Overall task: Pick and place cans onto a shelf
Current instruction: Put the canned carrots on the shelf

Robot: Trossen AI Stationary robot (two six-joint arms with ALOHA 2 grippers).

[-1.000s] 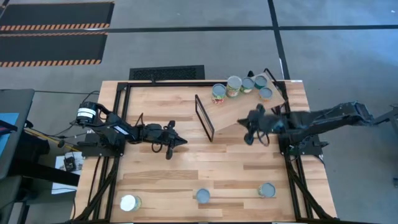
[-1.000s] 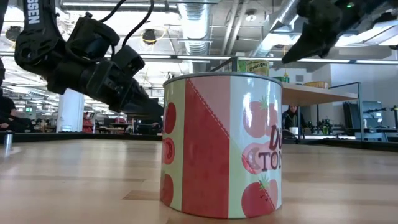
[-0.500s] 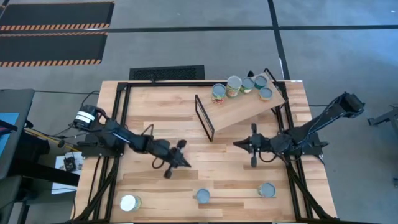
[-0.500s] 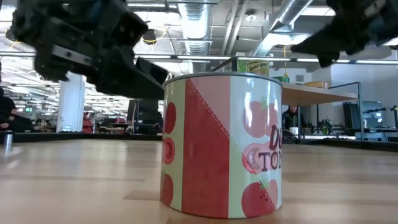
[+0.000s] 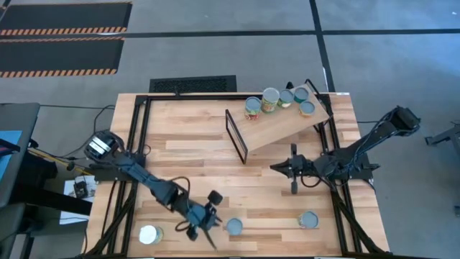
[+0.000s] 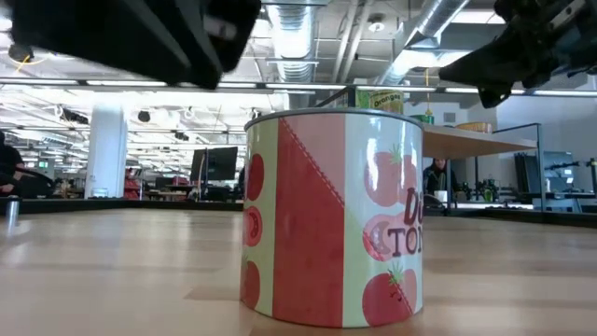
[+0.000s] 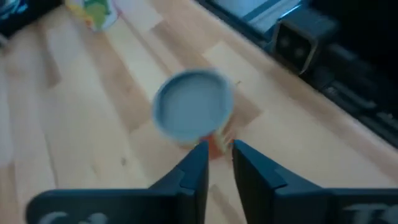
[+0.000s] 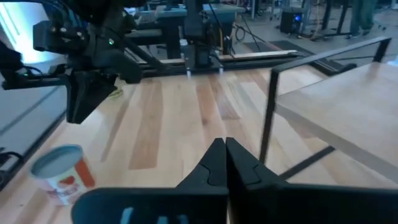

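Several cans stand in a row at the far end of the slanted light-wood shelf [image 5: 277, 128]. On the table near its front edge stand a white-topped can [image 5: 150, 234], a grey-topped can with a red tomato label [image 5: 234, 227] [image 7: 193, 113] [image 6: 336, 219] and another grey-topped can [image 5: 309, 219]. My left gripper [image 5: 210, 224] [image 7: 221, 152] hovers just left of the middle can, its fingers a narrow gap apart with nothing between them. My right gripper [image 5: 273, 167] [image 8: 225, 146] is shut and empty, in the air near the shelf's low end.
The shelf's thin black frame [image 5: 237, 137] stands upright at its low end, close to my right gripper. Black metal rails [image 5: 136, 144] run along the table's left and right sides. Bare planks lie between the shelf and the front cans.
My left gripper has swung from the table's middle toward the near edge, ending beside the grey-topped tomato can. My right gripper has drawn away from the shelf toward the near edge and sunk a little, then held still. The cans have not moved.
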